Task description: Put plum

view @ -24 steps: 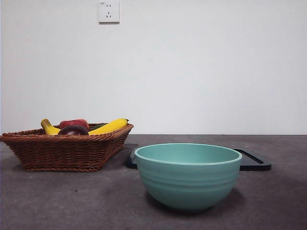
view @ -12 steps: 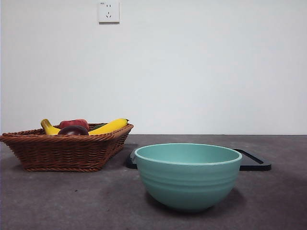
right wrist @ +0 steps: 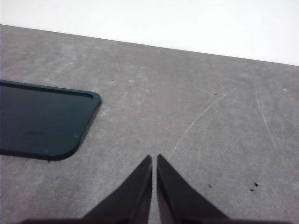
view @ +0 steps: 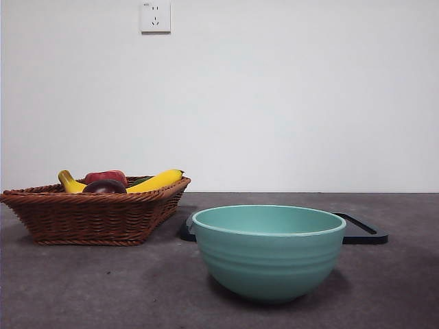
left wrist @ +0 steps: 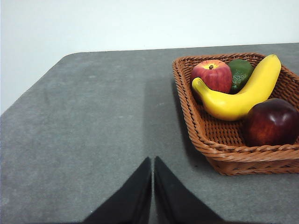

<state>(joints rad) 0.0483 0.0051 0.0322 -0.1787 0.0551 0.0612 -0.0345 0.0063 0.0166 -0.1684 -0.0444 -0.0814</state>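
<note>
Wicker first: a brown basket point(view: 96, 212) sits at the left of the front view on the grey table point(view: 103, 288), and the plum point(view: 105, 186) lies in it, dark and glossy, just behind the near rim. Beside it are a banana point(view: 156, 181), a second banana end point(view: 67, 181) and a red apple point(view: 106, 176). In the left wrist view the plum point(left wrist: 272, 122) fills the basket's lower right corner, touching the banana point(left wrist: 240, 95), with the apple point(left wrist: 212, 75) and a green fruit point(left wrist: 241, 72) further up. A teal bowl point(view: 268, 250) stands at centre foreground of the front view, with a black tray point(view: 362, 229) lying flat behind it, showing at the bowl's right. A white socket point(view: 156, 17) is on the wall, upper left.

Neither arm shows in the front view. The left gripper point(left wrist: 153, 164) hangs over bare table at the lower centre of its frame, jaws pressed together, holding nothing, well apart from the basket point(left wrist: 224, 154). The right gripper point(right wrist: 154, 161) is likewise closed and empty, over bare table, the tray point(right wrist: 42, 119) corner at mid left of its frame.
</note>
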